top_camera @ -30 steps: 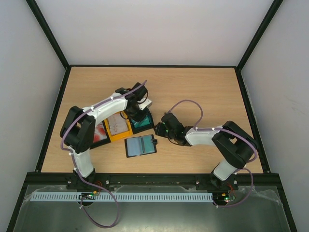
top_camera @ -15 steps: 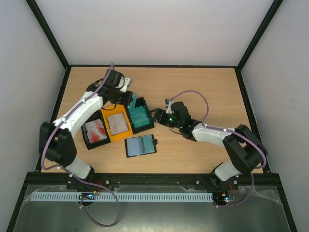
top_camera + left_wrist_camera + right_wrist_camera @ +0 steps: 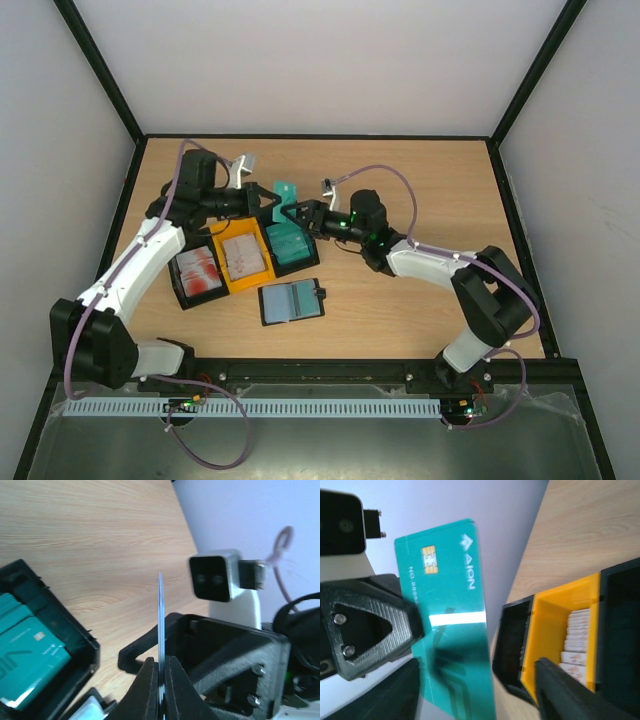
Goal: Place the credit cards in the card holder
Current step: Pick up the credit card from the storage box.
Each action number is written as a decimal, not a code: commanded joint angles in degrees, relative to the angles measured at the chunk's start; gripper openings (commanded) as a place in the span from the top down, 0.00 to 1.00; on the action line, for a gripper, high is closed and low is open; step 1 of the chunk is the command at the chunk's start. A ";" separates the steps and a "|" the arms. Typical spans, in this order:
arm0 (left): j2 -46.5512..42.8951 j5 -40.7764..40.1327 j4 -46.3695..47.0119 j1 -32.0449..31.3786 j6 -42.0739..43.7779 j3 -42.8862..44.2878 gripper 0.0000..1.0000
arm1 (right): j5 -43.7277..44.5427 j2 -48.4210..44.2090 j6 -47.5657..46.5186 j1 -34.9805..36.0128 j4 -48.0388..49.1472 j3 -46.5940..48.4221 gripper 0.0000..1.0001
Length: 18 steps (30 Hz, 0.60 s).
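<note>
My left gripper [image 3: 266,201] is shut on one teal credit card [image 3: 285,192] and holds it upright above the trays. In the left wrist view the card [image 3: 160,610] is edge-on between the shut fingers [image 3: 148,687]. My right gripper [image 3: 300,214] is open right beside it. In the right wrist view the card [image 3: 447,615] stands face-on between the spread fingers [image 3: 575,695], not touched by them. The card holder [image 3: 291,301] lies open on the table near the front. More teal cards [image 3: 25,655] lie in their tray.
Three trays stand in a row: a black one with red-and-white cards [image 3: 196,276], a yellow one with whitish cards [image 3: 246,259] and a black one with teal cards [image 3: 291,243]. The yellow tray [image 3: 552,625] also shows in the right wrist view.
My left gripper has lifted the teal card out of its tray and swung back and left. My right gripper has moved up and left, close to the card.
</note>
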 commanded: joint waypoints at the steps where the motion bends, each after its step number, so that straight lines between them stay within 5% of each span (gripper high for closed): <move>1: -3.09 8.19 6.59 1.17 -5.81 -1.60 0.98 | -5.81 0.92 5.80 -0.32 8.53 1.25 0.48; 7: -4.30 11.85 10.37 1.79 -8.76 -3.46 0.95 | -5.57 -1.02 9.78 -0.91 14.84 -1.49 0.94; 12: -6.18 11.45 9.67 2.97 -8.76 -4.71 0.55 | -6.11 -2.28 12.98 -1.98 17.56 -2.00 0.98; 18: -8.00 11.75 10.54 4.14 -9.61 -7.49 0.48 | -8.22 -1.56 20.82 -2.97 27.12 -4.12 0.98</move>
